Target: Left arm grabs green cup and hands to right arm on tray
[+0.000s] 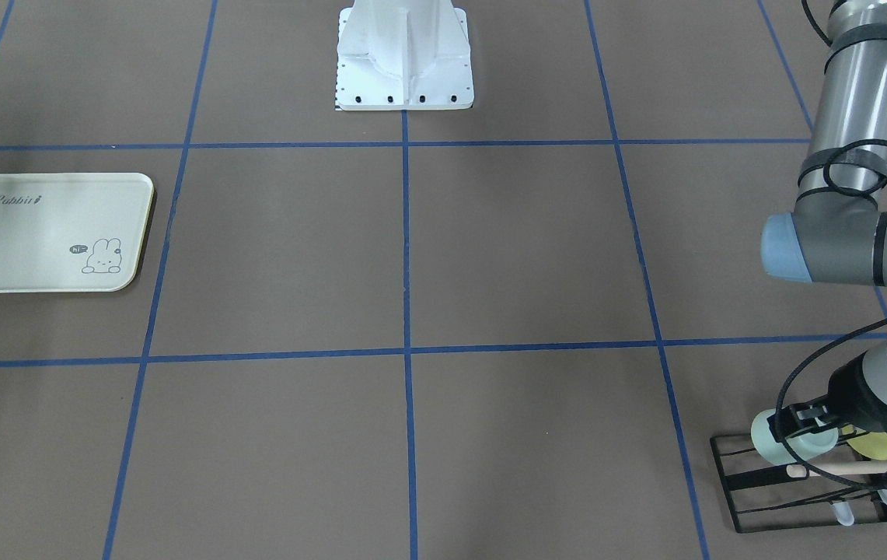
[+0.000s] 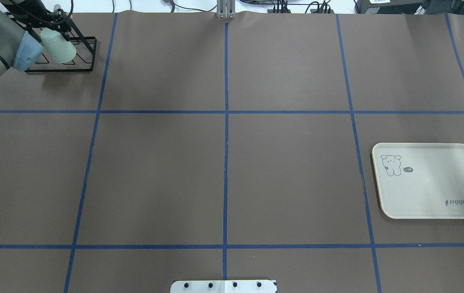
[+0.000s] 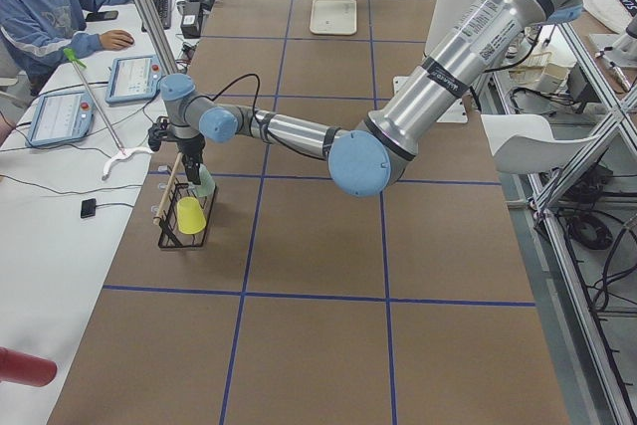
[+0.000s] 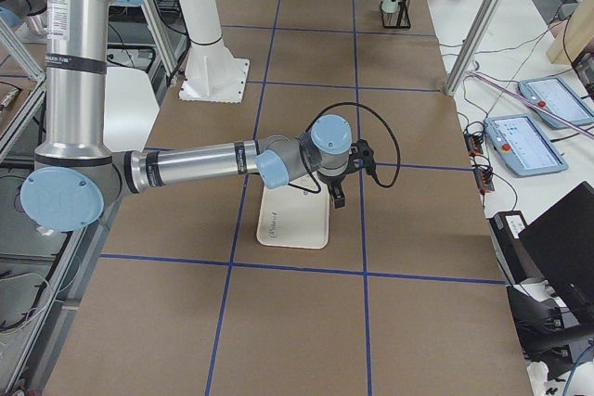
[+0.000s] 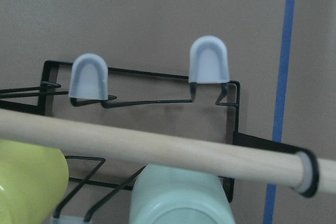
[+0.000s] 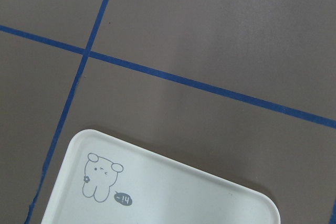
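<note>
The pale mint-green cup (image 1: pixel 789 445) sits upside down on the black wire rack (image 1: pixel 762 482), mouth down. It also shows in the overhead view (image 2: pixel 57 49) and at the bottom of the left wrist view (image 5: pixel 181 198). My left gripper (image 1: pixel 804 424) is at this cup with its black fingers around the cup's body; I cannot tell if they are closed on it. The cream Rabbit tray (image 2: pixel 431 181) lies bare at the other end. My right gripper (image 4: pixel 339 194) hovers over the tray's far edge; its fingers do not show in the right wrist view, so I cannot tell its state.
A yellow-green cup (image 1: pixel 878 445) sits on the same rack beside the green cup. A wooden dowel (image 5: pixel 157 148) crosses the rack above both cups. Grey-capped rack prongs (image 5: pixel 209 60) stand behind. A person sits at a side desk (image 3: pixel 50 7).
</note>
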Motion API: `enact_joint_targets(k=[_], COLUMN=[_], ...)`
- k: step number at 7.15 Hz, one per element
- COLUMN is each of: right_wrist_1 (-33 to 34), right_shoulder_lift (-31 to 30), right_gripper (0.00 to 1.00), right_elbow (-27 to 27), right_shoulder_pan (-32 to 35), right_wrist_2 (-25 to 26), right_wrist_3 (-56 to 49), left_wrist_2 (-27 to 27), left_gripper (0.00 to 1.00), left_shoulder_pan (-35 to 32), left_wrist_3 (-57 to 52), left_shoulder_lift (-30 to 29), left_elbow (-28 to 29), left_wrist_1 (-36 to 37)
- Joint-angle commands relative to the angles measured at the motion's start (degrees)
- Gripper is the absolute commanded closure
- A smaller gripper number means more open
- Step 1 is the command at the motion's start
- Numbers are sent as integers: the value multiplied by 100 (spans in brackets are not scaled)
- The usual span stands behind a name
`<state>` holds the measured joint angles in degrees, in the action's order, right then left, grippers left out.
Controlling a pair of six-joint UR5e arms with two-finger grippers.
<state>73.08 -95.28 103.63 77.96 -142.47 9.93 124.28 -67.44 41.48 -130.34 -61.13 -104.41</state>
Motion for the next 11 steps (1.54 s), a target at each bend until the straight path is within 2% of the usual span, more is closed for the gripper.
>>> enact_joint_targets(k=[1,2,3,4,5,7,10,11], right_wrist_1=[5,-4,5,-4,5,5,5,5], right_shoulder_lift=[0,0,0,9,9,18,97,175], right_gripper=[1,1,1,1,1,1,1,1], right_elbow=[-1,-1,-1,-1,-1,-10,-10,-36], right_shoulder_pan=[0,0,0,0,0,0,0,-9], right_wrist_2=[0,0,0,0,0,9,9,9], right_wrist_3=[0,0,0,9,0,9,18,79], left_wrist_2=[0,35,53,166,515,633,624,633], left_gripper=[50,64,69,69,69,69,69,69], left_shoulder_pan=[-59,-120,-129,-199,-426,-551,-560,-577], left_wrist_3=[0,9,18,26,9,0,9,70], left_shoulder_lift=[0,-44,-53,-61,-44,9,981,1028], left_elbow=[-22,-57,-187,-285,-503,-1065,-2705,-3216], left_wrist_1=[-9,9,87,131,349,823,1298,1666])
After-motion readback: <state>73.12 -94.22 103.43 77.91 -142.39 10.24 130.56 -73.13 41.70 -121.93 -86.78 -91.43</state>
